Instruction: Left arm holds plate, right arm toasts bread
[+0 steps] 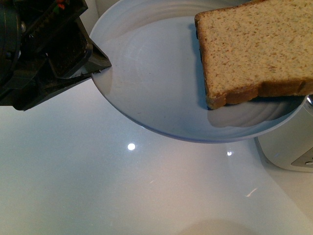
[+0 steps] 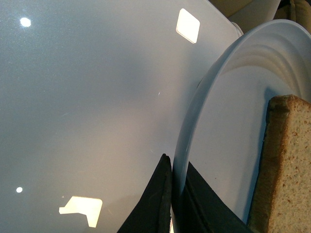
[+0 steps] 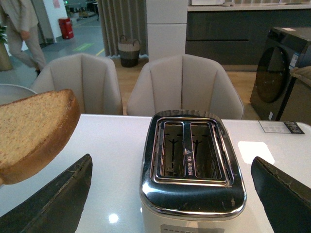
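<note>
The pale blue-grey plate (image 1: 156, 73) hangs tilted above the table, and my left gripper (image 1: 95, 63) is shut on its rim at the upper left. In the left wrist view the two black fingers (image 2: 158, 204) pinch the plate's edge (image 2: 192, 126) between them. The slice of brown bread (image 1: 254, 49) lies on the plate's right side and overhangs the rim; it also shows as bread (image 2: 286, 170) and bread (image 3: 34, 131). My right gripper (image 3: 171, 158) is open and empty, its fingers wide on either side of the chrome two-slot toaster (image 3: 192, 194), whose slots are empty.
The glossy white table (image 1: 73, 186) lies below the plate. The toaster's corner (image 1: 293, 152) sits at the right, just under the plate's rim. Beyond the table stand two beige chairs (image 3: 184, 82) and a dark appliance (image 3: 282, 68); a person (image 3: 19, 24) walks far off.
</note>
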